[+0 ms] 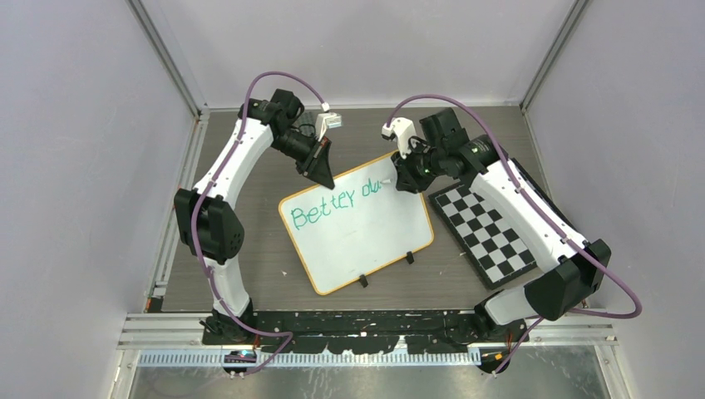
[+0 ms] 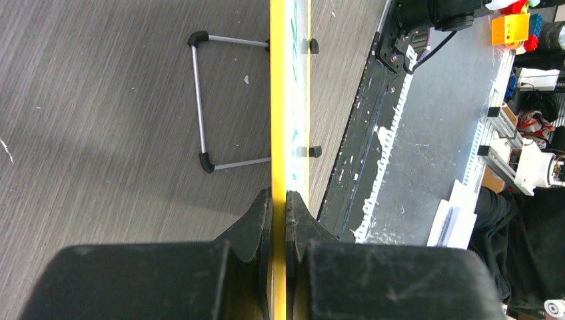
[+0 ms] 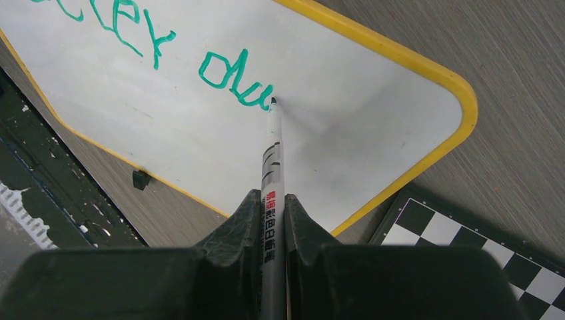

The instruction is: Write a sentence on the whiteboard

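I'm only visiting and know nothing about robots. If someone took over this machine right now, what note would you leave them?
Left claw: shut on the upper rim of the whiteboard.
Right claw: shut on a marker, with its tip touching the board.
Whiteboard: propped on the table by a wire stand, with a checkerboard beside it under the right arm.
Done: the sentence so far reads "Better" in green, plus the first strokes of a second word.
Left: finish that word and the rest of the sentence.
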